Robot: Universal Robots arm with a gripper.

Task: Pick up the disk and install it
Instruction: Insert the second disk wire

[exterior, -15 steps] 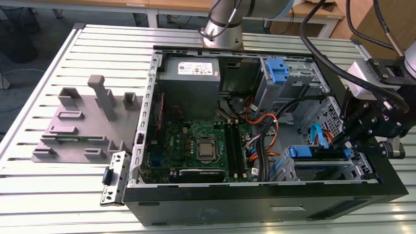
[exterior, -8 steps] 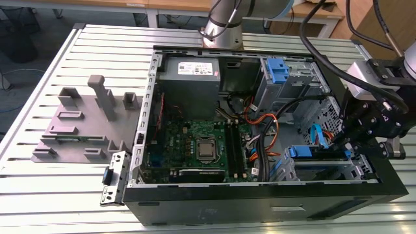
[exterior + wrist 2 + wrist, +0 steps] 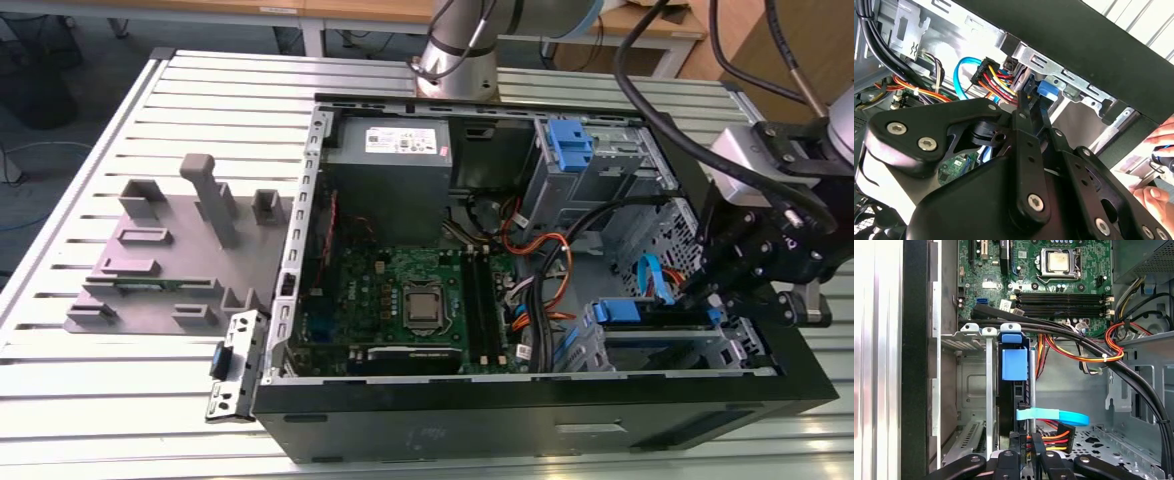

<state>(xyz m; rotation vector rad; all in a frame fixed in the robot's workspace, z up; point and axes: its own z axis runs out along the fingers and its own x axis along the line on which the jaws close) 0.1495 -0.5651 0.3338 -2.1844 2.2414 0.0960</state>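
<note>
Slatted metal table (image 3: 80,380) carries an open black PC case (image 3: 534,425) lying on its side, w/ a grey plastic fixture (image 3: 167,255) beside it toward the exterior view's left. Inside the case: green motherboard (image 3: 400,300) w/ its CPU socket, grey power supply box (image 3: 390,145) at the far end, and a bundle of black, red, orange and yellow cables (image 3: 1104,357) running across. The arm comes in from the exterior view's right, and its black gripper (image 3: 727,290) is down at the drive cage (image 3: 667,345) in the case's near corner on that side. The disk (image 3: 1015,390) sits upright on edge in a slot of that cage, blue bracket rail (image 3: 1015,364) facing out, just beside the silver cage dividers (image 3: 989,390). A light-blue SATA cable (image 3: 1054,416) and a multicolour power plug (image 3: 1051,435) sit at the disk's end nearest the gripper. In the first wrist view the fingertips (image 3: 1024,452) stand narrow, close either side of the disk's edge; whether they're clamping it or just touching can't be told. A person's hand (image 3: 1159,165) shows outside the case wall in the second wrist view.
</note>
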